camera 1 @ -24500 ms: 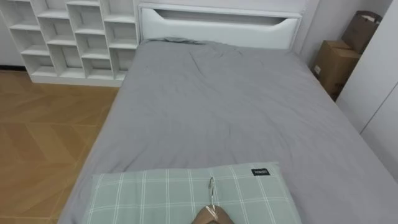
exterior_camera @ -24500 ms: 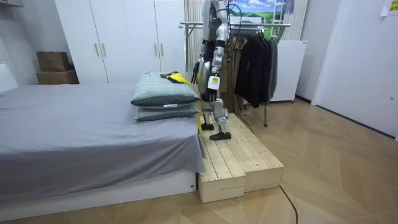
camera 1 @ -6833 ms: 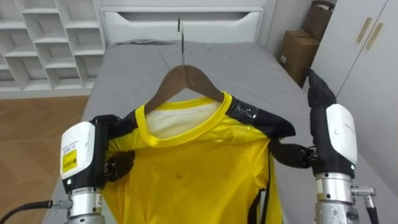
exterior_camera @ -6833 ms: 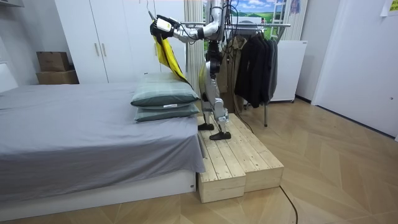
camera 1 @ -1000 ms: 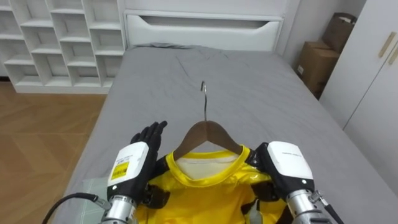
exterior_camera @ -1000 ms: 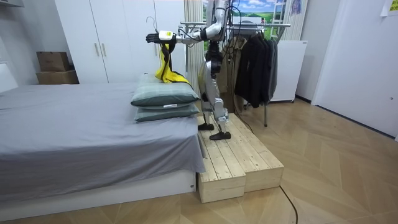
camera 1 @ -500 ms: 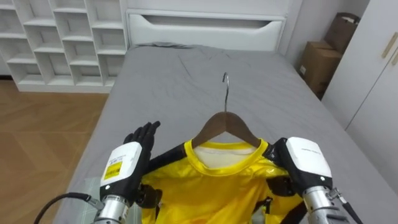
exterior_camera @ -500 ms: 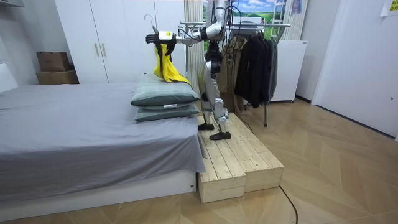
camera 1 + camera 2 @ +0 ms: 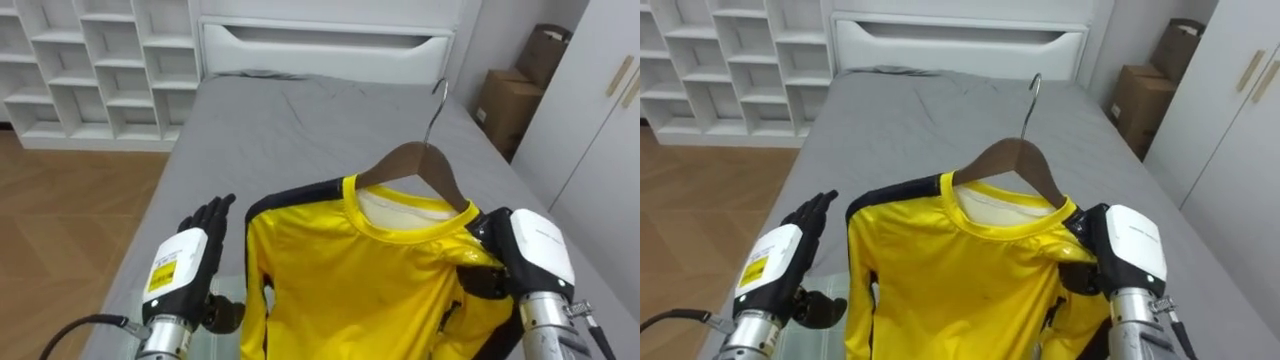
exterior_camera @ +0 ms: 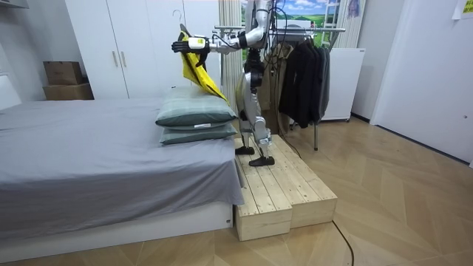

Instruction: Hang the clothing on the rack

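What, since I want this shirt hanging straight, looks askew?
The wooden hanger sits askew in the yellow shirt: its hook leans toward the robot's right instead of standing upright. The right robot hand is at the shirt's shoulder; the left robot hand, open, is beside the shirt.

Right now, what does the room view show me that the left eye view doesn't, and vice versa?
Room view: the robot stands on a wooden platform at the end of the grey bed, a clothes rack of dark garments behind it, stacked pillows below the yellow shirt.
Left eye view: a white shelf unit, the headboard, and the left hand with straight fingers beside the shirt, the right hand at its shoulder.
Both: the shirt on its wooden hanger, held up over the bed.
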You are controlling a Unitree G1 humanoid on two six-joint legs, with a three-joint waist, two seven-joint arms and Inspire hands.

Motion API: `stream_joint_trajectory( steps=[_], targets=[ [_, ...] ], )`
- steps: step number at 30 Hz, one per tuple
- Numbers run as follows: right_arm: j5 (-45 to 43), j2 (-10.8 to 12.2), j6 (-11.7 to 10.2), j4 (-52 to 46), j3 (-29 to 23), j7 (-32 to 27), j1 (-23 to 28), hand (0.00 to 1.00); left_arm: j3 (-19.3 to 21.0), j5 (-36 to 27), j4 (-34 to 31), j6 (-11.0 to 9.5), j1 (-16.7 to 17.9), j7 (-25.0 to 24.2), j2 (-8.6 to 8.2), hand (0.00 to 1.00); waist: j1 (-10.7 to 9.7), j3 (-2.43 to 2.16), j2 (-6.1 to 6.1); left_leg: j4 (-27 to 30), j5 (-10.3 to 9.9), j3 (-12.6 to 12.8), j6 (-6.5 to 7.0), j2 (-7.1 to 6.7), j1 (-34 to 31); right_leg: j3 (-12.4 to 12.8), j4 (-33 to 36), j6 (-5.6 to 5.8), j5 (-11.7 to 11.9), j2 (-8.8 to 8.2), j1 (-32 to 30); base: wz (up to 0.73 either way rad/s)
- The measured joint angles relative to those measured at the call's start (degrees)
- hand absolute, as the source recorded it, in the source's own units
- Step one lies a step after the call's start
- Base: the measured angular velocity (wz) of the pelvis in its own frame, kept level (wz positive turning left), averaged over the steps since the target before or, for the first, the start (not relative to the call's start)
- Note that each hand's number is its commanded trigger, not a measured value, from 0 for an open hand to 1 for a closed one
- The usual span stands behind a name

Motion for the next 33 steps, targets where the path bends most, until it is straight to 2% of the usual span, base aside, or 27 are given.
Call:
stream_joint_trajectory(
  steps=[5,8,11,16,20,22,24,28,33],
  targets=[
    [-0.6,-1.0,-0.1,0.0,-0.1,-0.2,0.1,1.0,1.8,-0.1,2.9,-0.1,0.3,0.1,0.02,0.0,0.1,-0.13,0.36,0.0,0.0,0.0,0.0,0.04,0.0,0.2,0.0,-0.01,0.0,0.1,0.0,0.0],
    [-0.7,-2.3,-0.2,0.0,-0.1,-1.3,1.3,1.0,3.0,-2.9,6.5,-0.2,0.7,1.5,0.06,0.0,0.3,-0.24,0.54,0.0,0.0,-0.2,0.0,0.05,0.1,0.2,0.0,-0.04,0.0,0.09,0.1,0.0],
    [-0.7,-2.5,-0.1,0.0,-0.4,-1.8,2.7,1.0,4.9,-5.9,10.2,-0.1,2.0,3.0,0.28,0.0,0.3,-0.24,0.55,0.0,0.0,-0.1,0.0,0.06,0.1,0.2,0.0,-0.04,0.0,0.16,0.1,0.0],
    [-0.8,-3.0,-0.1,-1.0,-1.2,-1.8,5.4,1.0,9.3,-9.1,14.5,-0.1,4.9,4.3,0.4,0.0,0.5,-0.23,0.54,-0.7,0.0,0.0,0.0,0.1,0.3,0.3,0.0,-0.04,0.0,0.3,-0.1,0.0],
    [-0.3,-4.0,-0.1,-2.5,-2.9,-1.9,6.7,1.0,13.3,-13.4,15.3,-0.2,7.7,6.2,0.45,0.0,1.8,-0.1,0.84,-0.9,0.0,0.1,0.0,0.19,0.6,0.2,-0.1,-0.07,0.0,0.37,0.0,-0.04],
    [0.1,-4.0,-0.3,-2.5,-3.7,-2.1,6.7,1.0,13.9,-14.8,18.5,-0.9,8.0,7.5,0.64,0.0,1.9,-0.03,1.16,-1.0,0.0,0.0,0.0,0.18,0.6,0.1,0.0,-0.06,0.0,0.34,0.0,0.0],
    [0.1,-4.0,-0.2,-2.5,-4.2,-2.3,6.9,1.0,16.2,-15.5,23.7,-1.1,8.5,7.8,0.69,0.0,2.4,0.05,1.35,-1.3,0.0,0.1,0.0,0.18,0.5,0.1,0.1,-0.09,-0.2,0.35,-0.3,0.0],
    [-1.1,-4.0,0.1,-2.6,-5.7,-3.0,8.3,1.0,18.8,-19.1,25.1,-0.9,12.5,7.8,0.5,0.0,3.5,-0.07,1.14,-1.4,0.0,0.4,-0.02,0.16,0.3,0.6,1.2,-0.15,-0.7,0.4,-1.2,-0.06],
    [-2.2,-4.0,0.1,-3.3,-6.6,-2.9,8.6,1.0,20.7,-23.9,35.2,-0.9,15.6,6.4,0.6,0.0,3.6,-0.23,1.22,-1.7,0.0,0.0,-0.01,0.19,0.5,0.2,1.0,-0.08,-0.8,0.38,-1.0,0.02]
  ],
)
